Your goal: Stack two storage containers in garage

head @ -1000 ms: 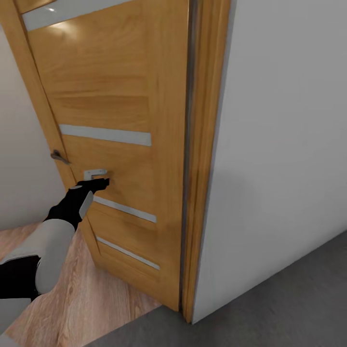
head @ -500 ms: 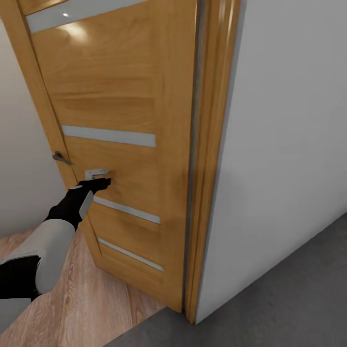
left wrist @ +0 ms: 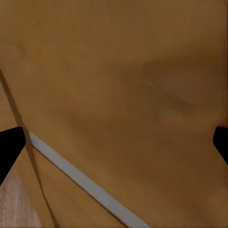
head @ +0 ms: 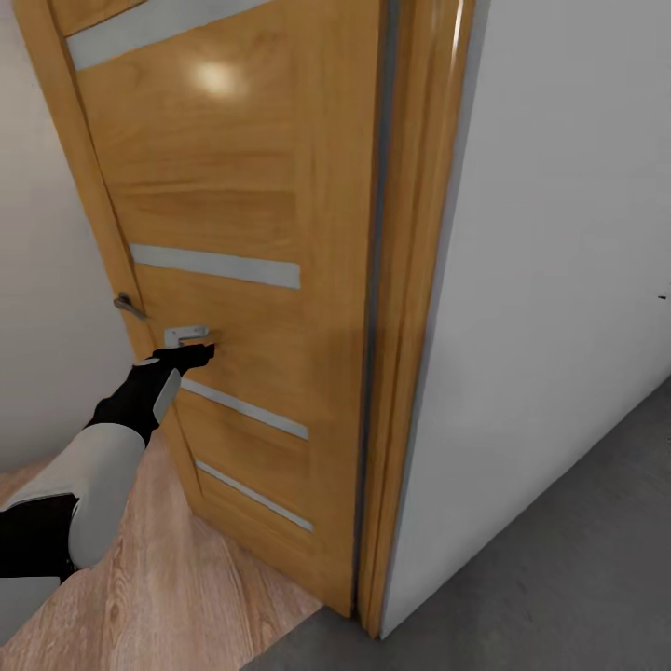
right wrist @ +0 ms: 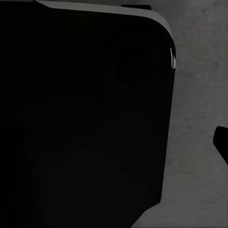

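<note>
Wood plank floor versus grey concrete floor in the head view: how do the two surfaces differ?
The wood plank floor is light brown with grain lines; the grey concrete floor is dark, speckled and seamless. The wood lies on the side of the orange door where the left gripper reaches; the concrete runs along the white wall. Both are bare where visible and meet near the door frame's foot.

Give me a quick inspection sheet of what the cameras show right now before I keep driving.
Surface: light wood planks on the left, grey concrete floor on the right.
Job's things: nothing seen.
Clutter: nothing seen.
Hands: left hand in front of the orange door; fingers wide apart, nothing held. Right hand's state unclear; its camera faces a dark body over concrete.
Cables: nothing seen.
Surroundings: door handle, white wall.
</note>
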Controlling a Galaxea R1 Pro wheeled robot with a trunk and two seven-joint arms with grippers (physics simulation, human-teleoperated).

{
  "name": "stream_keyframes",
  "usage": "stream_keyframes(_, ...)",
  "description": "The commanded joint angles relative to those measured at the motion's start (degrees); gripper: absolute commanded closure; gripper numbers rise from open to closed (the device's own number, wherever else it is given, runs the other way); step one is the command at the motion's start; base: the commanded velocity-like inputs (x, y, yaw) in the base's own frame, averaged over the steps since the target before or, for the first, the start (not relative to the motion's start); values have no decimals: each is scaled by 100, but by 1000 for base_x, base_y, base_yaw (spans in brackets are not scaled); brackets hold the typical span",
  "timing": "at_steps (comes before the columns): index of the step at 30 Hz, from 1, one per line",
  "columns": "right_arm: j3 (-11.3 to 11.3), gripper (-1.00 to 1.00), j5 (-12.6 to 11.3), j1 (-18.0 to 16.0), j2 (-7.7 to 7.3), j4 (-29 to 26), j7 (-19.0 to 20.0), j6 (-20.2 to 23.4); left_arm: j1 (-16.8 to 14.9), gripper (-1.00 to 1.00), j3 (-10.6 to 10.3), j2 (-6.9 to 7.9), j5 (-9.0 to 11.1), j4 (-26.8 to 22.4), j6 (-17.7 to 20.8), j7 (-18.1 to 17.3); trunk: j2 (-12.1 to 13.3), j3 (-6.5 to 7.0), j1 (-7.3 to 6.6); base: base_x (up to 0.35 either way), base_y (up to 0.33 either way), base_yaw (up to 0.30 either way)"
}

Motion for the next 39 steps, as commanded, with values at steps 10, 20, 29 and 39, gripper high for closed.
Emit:
stream_keyframes(10, 4, -100, 6, -2, 0, 0, 0, -5, -5, -100, -1, -4, 28, -16, 34, -120, -2, 0, 1, 148, 73, -32)
stream_keyframes(20, 8, -100, 7, -2, 0, 0, -1, -5, 0, -100, -14, -4, 24, -21, 35, -233, -2, 0, 1, 231, 24, -43)
stream_keyframes(29, 6, -100, 7, -2, 1, 0, -1, -5, 1, -100, -19, -4, 22, -25, 28, -401, -2, 7, 1, 27, 32, -97)
stream_keyframes(39, 8, -100, 6, -2, 6, -6, -1, -5, 1, -100, -20, -2, 15, -22, 6, -455, -2, 21, 1, 33, 52, -138)
